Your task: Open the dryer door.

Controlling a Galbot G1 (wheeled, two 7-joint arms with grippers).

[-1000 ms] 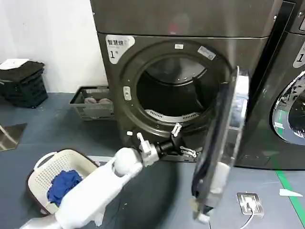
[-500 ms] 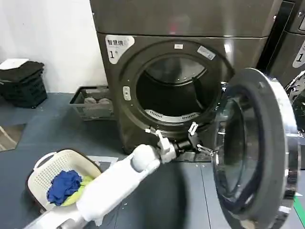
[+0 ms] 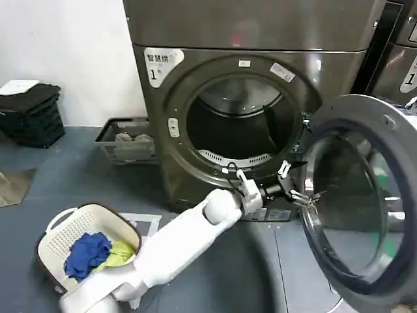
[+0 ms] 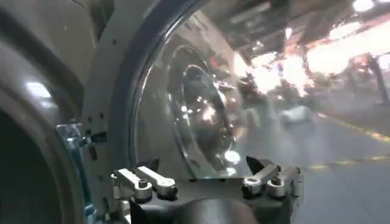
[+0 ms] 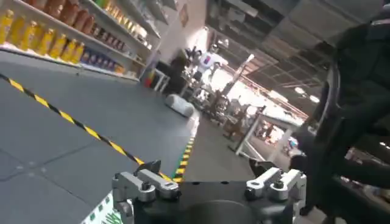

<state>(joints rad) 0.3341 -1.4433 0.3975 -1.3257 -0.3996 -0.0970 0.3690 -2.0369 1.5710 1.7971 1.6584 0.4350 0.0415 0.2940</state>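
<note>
Chrome-ringed and dark-glassed, dryer door (image 3: 355,208) standing wide open, hinged at the right of the drum opening (image 3: 234,130) and turned out so that its inner face and bulging window show toward the head camera. Belonging to the grey-brown dryer (image 3: 195,39) with the "1" label (image 3: 159,65) at upper left of its front.

Left gripper (image 3: 294,184) at the end of the white left arm (image 3: 189,241), reaching across below the drum opening to the hinge-side edge of the door. Two fingers spread apart, nothing clasped between them. Lower fingertip right at the door's inner rim; impossible to tell whether touching or just short of it. From the left wrist camera, the same two fingers (image 4: 143,182) parted wide, with the door's glass bowl (image 4: 201,115) close ahead.

Right gripper (image 5: 210,182) seen from the right wrist camera: two fingers likewise apart, empty, facing a grey floor with one yellow-and-black striped line (image 5: 91,131) and shelves of bottles (image 5: 61,36).

By count: one open door; one second, blacker machine (image 3: 401,59) at the right edge; one white laundry basket (image 3: 55,244) on the floor at lower left, holding one blue cloth (image 3: 88,251) and one green cloth (image 3: 120,254); one grey crate (image 3: 127,140) against the wall; one black crate (image 3: 32,117) farther left.
</note>
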